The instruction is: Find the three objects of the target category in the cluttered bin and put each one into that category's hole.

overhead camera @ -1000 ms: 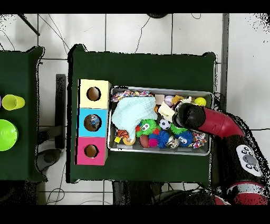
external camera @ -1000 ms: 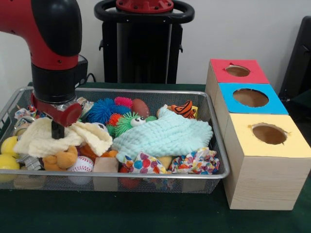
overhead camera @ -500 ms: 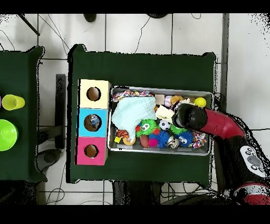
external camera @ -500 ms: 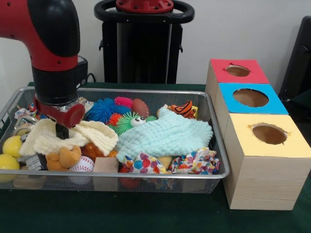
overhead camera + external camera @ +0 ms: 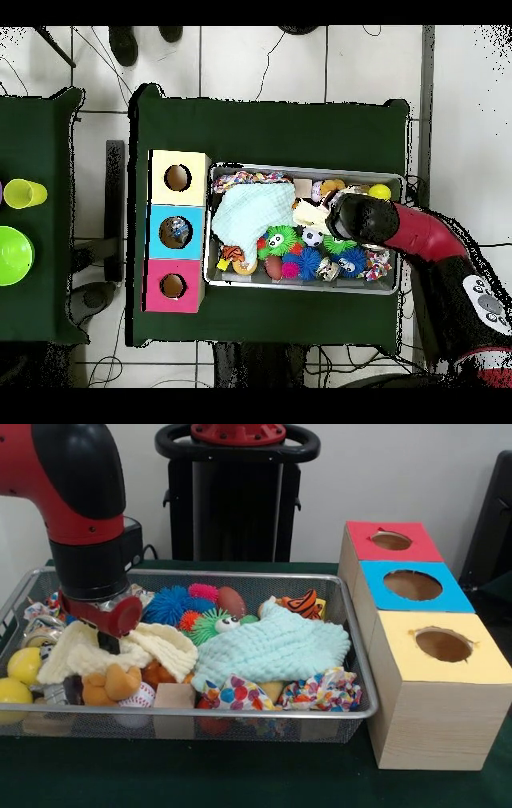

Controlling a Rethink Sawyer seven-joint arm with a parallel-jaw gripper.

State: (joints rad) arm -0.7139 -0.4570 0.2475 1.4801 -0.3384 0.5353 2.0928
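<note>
Gripper (image 5: 107, 642) clamped on cream cloth (image 5: 120, 650), bunched, at nine o'clock in bin (image 5: 240, 574); mint cloth (image 5: 272, 648) centre.

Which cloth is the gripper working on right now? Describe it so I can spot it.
In the front view, go to the left end of the wire bin, under the red arm. The gripper sits on a pale yellow cloth, bunched up, unlike the larger mint-green cloth spread beside it.

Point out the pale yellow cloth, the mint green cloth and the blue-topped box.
pale yellow cloth (image 5: 164, 646), front view, its right fold.
mint green cloth (image 5: 276, 648), front view, its middle.
blue-topped box (image 5: 456, 598), front view, blue top beside the hole.
</note>
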